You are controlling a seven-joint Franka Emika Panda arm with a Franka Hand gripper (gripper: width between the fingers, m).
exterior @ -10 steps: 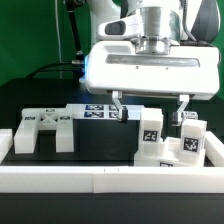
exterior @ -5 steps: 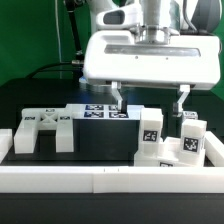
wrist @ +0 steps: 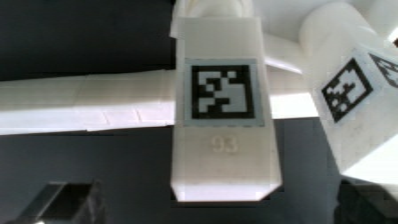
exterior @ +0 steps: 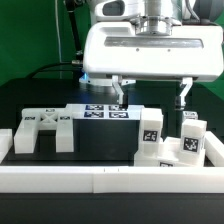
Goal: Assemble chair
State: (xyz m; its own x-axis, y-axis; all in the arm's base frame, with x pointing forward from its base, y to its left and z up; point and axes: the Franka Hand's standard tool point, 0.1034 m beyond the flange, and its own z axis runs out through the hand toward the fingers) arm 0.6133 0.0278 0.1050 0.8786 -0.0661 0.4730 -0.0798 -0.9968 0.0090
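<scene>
Evidently this is a reach-for-a-part step, with nothing joined yet as far as I can see. In the exterior view, the gripper (exterior: 151, 97) hangs above the black table (exterior: 100, 142) with its dark fingers (exterior: 120, 92) spread wide and nothing between them. Almost under it stands an upright tagged block (exterior: 150, 132). Just beside that, toward the exterior view's right, more chair blocks (exterior: 188, 142) huddle together, touching. A notched frame (exterior: 40, 130) lies flat well apart on the exterior view's left, and the marker board (exterior: 100, 112) sits behind. A long low border rail (exterior: 110, 182) closes off the front. All the chair pieces look like chunky, matte white plastic with squared edges, and several show crisp black-and-white square tags. I would guess the next move is a straight descent, with the jaws lined up across the block's narrow faces so they can close on it squarely without nudging its neighbours. In the wrist view, a long white bar (wrist: 222, 150) fills the middle, smooth and flat-faced, with one tag printed on it. A second tagged piece (wrist: 356, 90) sits tilted close alongside. Whether that bar is the same upright block I cannot say.
</scene>
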